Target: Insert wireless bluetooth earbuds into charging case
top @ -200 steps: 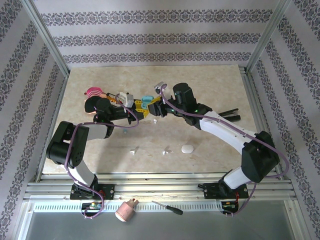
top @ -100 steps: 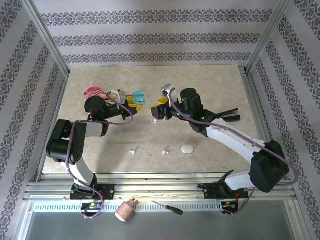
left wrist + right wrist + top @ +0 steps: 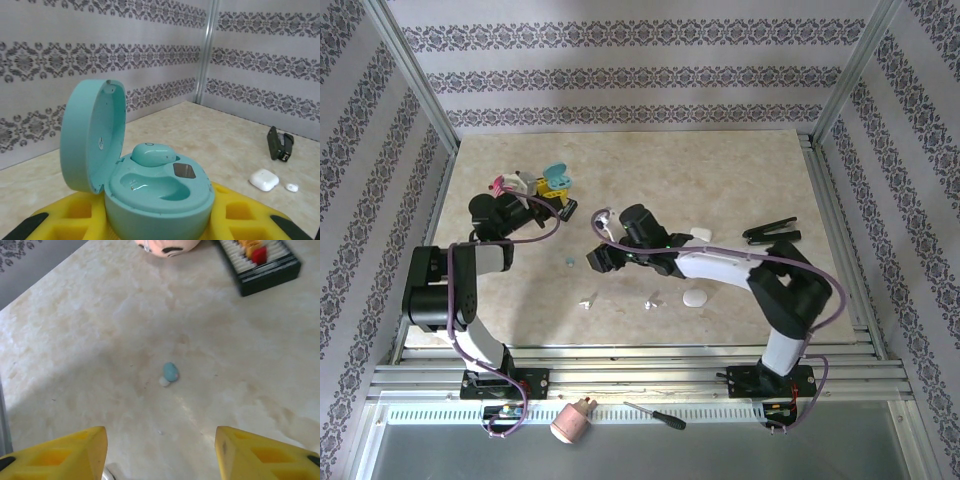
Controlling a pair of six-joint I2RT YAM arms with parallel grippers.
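- Since a sec ago the arms have split from their meeting at table ctr: the left gripper (image 3: 556, 196) has pulled back to the far left w/ the charging case (image 3: 557, 178), and the right gripper (image 3: 601, 257) has swung left & nearer the bases.
- Left gripper is clenched on the case's base, w/ yellow fingers (image 3: 240, 220) on either side. Case sits upright, lid hinged open to the left.
- Case: glossy pale blue-green, pebble-shaped. A matching seated earbud (image 3: 152, 153) fills the socket farther from the wrist cam; the nearer socket is an empty hollow.
- Right gripper is released: yellow fingertips (image 3: 65, 450) spread wide, nothing btw them, hanging over bare table.
- Loose earbud (image 3: 170, 372): tiny, blue-green w/ a white tip, lying on the table just ahead of the right gripper, not touching it.
- A white bud (image 3: 588, 300) & a second white bud (image 3: 650, 300) lie apart nearer the front edge, w/ a closed white case (image 3: 694, 298) to their right.
- Table (image 3: 720, 170): pale cream, marble-look top. Black clip (image 3: 770, 232) lies on the right side.
- Room: pale wallpaper (image 3: 620, 75) w/ dark damask bands, aluminium posts (image 3: 415, 75) at the corners.
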